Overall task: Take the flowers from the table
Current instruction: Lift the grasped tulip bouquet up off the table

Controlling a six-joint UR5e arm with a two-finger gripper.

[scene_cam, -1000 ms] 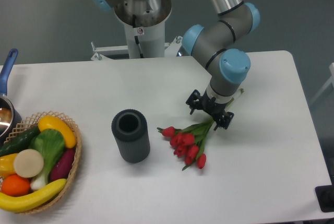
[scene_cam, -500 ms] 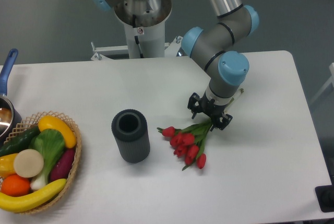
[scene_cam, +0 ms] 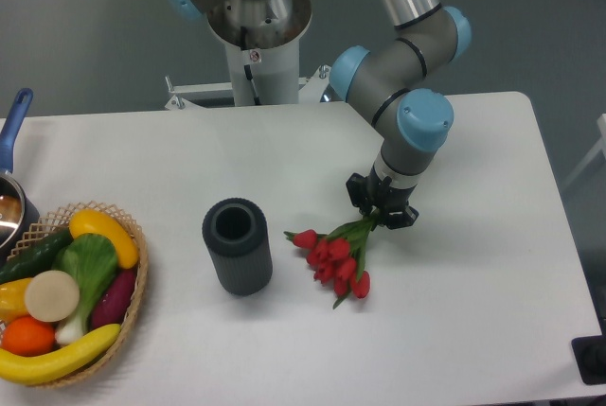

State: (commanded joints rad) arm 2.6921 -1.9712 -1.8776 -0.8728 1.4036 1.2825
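The table [scene_cam: 473,330] is plain white. The flowers [scene_cam: 333,259] have red buds on green stems and leaves. The vase [scene_cam: 237,245] is dark grey with fine ribbing down its side. The gripper [scene_cam: 381,203] is black, on a silver-grey arm [scene_cam: 398,75] with light blue caps. The basket [scene_cam: 123,226] is tan wicker, filled with yellow, green, orange, purple and cream produce. The pot handle [scene_cam: 13,122] is blue.

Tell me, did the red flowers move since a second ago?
Yes. The flowers bunched together and shifted slightly toward the grey vase, as the gripper closed on their stems.
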